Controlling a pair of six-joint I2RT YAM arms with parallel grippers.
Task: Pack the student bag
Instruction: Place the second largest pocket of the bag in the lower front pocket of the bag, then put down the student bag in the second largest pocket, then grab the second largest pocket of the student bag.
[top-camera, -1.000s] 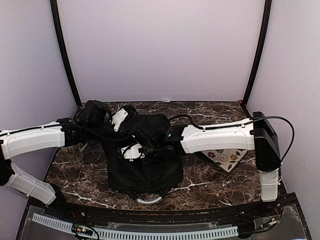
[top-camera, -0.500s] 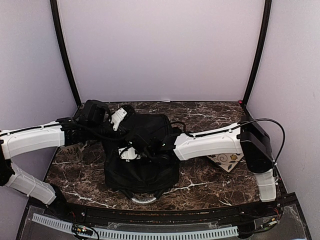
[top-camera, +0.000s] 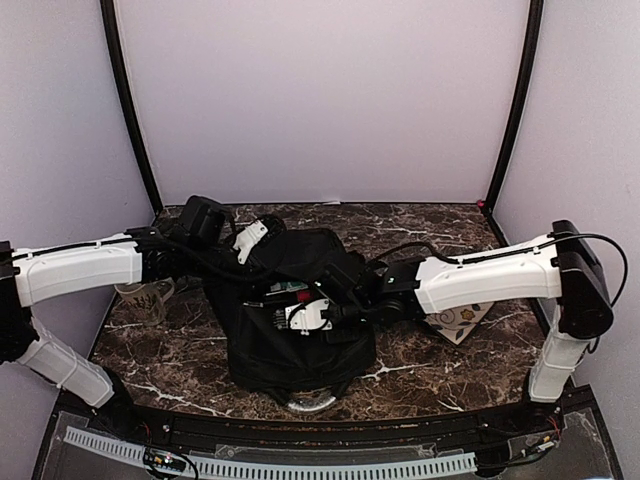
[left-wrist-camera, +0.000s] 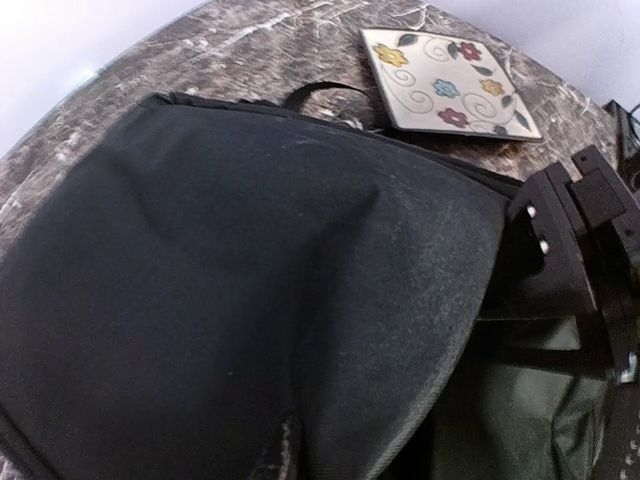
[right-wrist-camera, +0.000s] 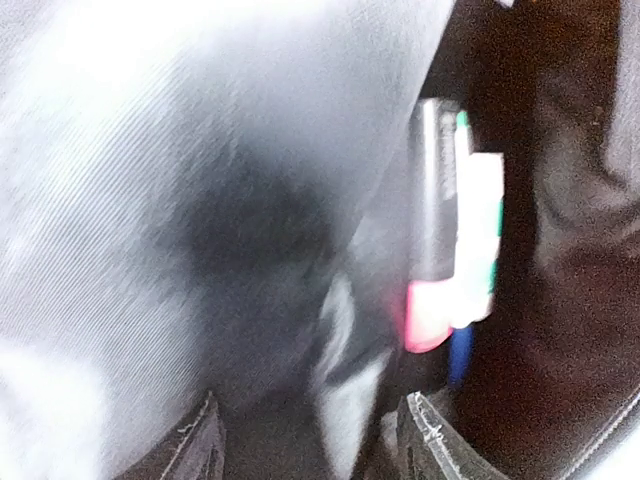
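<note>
The student bag (top-camera: 300, 345) is a large black backpack in the middle of the table, its top held up and open. My left gripper (top-camera: 252, 240) is shut on the bag's top fabric (left-wrist-camera: 250, 300), which fills the left wrist view; only a bit of one fingertip (left-wrist-camera: 278, 448) shows. My right gripper (top-camera: 308, 316) reaches into the bag's opening. In the right wrist view it (right-wrist-camera: 310, 450) is open and empty inside the bag, with grey lining ahead. A bundle of pens (right-wrist-camera: 455, 250) with pink, white-green and blue parts stands in the bag just right of it.
A floral square tile (top-camera: 458, 320) lies right of the bag under my right arm; it also shows in the left wrist view (left-wrist-camera: 450, 80). A mug (top-camera: 145, 296) stands left of the bag. A grey loop (top-camera: 305, 402) pokes out at the bag's near edge.
My right arm has drawn back to the right, its gripper shifting right inside the bag. The bag has moved slightly right and nearer. The mug on the left has come into view.
</note>
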